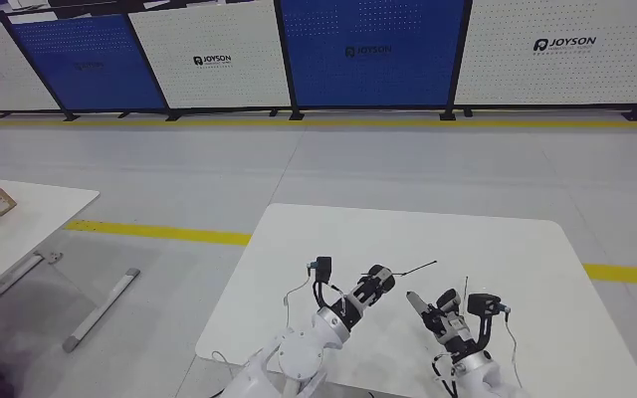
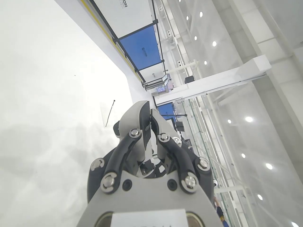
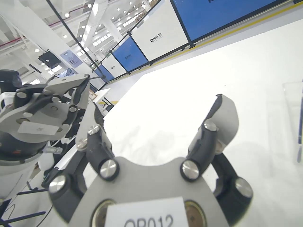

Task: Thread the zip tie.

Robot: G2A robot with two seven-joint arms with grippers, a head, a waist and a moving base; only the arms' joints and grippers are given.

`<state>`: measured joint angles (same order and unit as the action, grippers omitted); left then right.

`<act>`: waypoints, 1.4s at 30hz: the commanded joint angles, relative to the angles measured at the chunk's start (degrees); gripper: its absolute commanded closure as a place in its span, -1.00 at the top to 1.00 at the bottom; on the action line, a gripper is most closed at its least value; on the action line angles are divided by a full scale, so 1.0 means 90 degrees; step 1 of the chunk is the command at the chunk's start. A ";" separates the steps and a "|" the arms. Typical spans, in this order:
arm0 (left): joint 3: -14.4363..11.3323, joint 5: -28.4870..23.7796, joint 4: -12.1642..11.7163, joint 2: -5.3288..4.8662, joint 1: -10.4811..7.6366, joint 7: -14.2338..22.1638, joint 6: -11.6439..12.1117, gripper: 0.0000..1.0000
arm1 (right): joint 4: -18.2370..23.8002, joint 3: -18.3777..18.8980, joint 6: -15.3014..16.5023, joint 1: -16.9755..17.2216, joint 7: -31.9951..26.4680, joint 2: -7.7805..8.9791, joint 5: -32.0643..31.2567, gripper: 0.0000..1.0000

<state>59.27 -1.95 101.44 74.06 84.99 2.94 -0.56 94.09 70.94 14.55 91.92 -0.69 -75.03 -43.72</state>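
- In the left wrist view the left gripper has its pads pressed together. The strap between them is too thin to make out there.
- The right wrist view settles it: the left gripper is clamped on 1 end of the zip tie. The rest bends sharply just outside the fingers, then sticks out into the air, with its small head at the far tip.
- A clear flat object is cut off by the frame edge near the right gripper; I cannot tell what it is.
- The white tabletop stretches bare ahead of both grippers. Its far edge and rounded far-left corner lie well apart from them.
- The right gripper has its 2 fingers spread apart and holds nothing. It sits just beside the left gripper.
- From above, the held zip tie's free tip is near the right gripper's fingertips, a little ahead of them and not touching.
- A 2nd zip tie lies flat on the tabletop, just beside the right gripper on its outer side.
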 commanded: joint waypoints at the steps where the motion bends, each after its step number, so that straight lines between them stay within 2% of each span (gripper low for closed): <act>1: -0.0005 -0.0003 -0.0002 0.0001 0.0001 0.0007 0.0000 -1.00 | -0.0016 0.0002 -0.0026 -0.0003 -0.0015 0.0002 -0.0032 1.00; 2: -0.0023 -0.0054 -0.0009 0.0003 -0.0001 0.0060 0.0000 -1.00 | -0.0053 -0.0016 -0.0111 -0.0036 -0.0096 0.0005 -0.0160 1.00; 5: -0.0016 -0.0439 -0.0017 0.0007 -0.0026 0.0347 -0.0036 -1.00 | -0.0134 -0.0120 -0.0079 -0.0149 0.0008 0.0009 -0.0602 1.00; 15: -0.0030 -0.0346 -0.0042 0.0007 -0.0052 0.0275 -0.0032 -1.00 | -0.0194 -0.0196 -0.0195 -0.0216 0.0009 -0.0002 -0.0691 1.00; 16: -0.0039 -0.0332 -0.0046 0.0008 -0.0060 0.0268 -0.0036 -1.00 | -0.0186 -0.0221 -0.0211 -0.0233 -0.0020 -0.0004 -0.0716 -0.08; 17: -0.0048 -0.0311 -0.0050 0.0009 -0.0068 0.0259 -0.0042 -1.00 | -0.0168 -0.0252 -0.0224 -0.0250 -0.0034 -0.0008 -0.0725 -0.42; 18: -0.0052 -0.0300 -0.0052 0.0009 -0.0072 0.0253 -0.0046 -1.00 | -0.0158 -0.0272 -0.0216 -0.0261 -0.0052 -0.0009 -0.0739 -0.42; 19: -0.0056 -0.0280 -0.0054 0.0009 -0.0077 0.0250 -0.0050 -1.00 | -0.0147 -0.0286 -0.0200 -0.0271 -0.0078 -0.0007 -0.0767 -0.60; 21: -0.0068 -0.0273 -0.0061 0.0009 -0.0081 0.0258 -0.0055 -1.00 | -0.0121 -0.0307 -0.0137 -0.0280 -0.0119 -0.0003 -0.0775 -0.60; 23: -0.0070 -0.0316 -0.0073 0.0007 -0.0087 0.0316 -0.0073 -1.00 | -0.0104 -0.0301 -0.0079 -0.0282 -0.0119 -0.0001 -0.0709 -0.46; 27: -0.0082 -0.0268 -0.0081 -0.0002 -0.0090 0.0387 -0.0110 -1.00 | -0.0075 -0.0289 0.0000 -0.0284 -0.0073 0.0006 -0.0675 -0.58; 30: -0.0104 -0.0227 -0.0082 -0.0005 -0.0089 0.0413 -0.0131 -1.00 | -0.0071 -0.0324 0.0035 -0.0315 -0.0115 0.0011 -0.0755 -0.42; 42: -0.0163 -0.0137 -0.0114 -0.0016 -0.0082 0.0443 -0.0183 -1.00 | -0.0098 -0.0415 0.0222 -0.0366 -0.0059 0.0024 -0.0872 -0.44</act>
<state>57.83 -3.31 100.47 73.93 84.24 6.95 -2.18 93.19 67.21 16.49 88.60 -1.30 -74.83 -51.48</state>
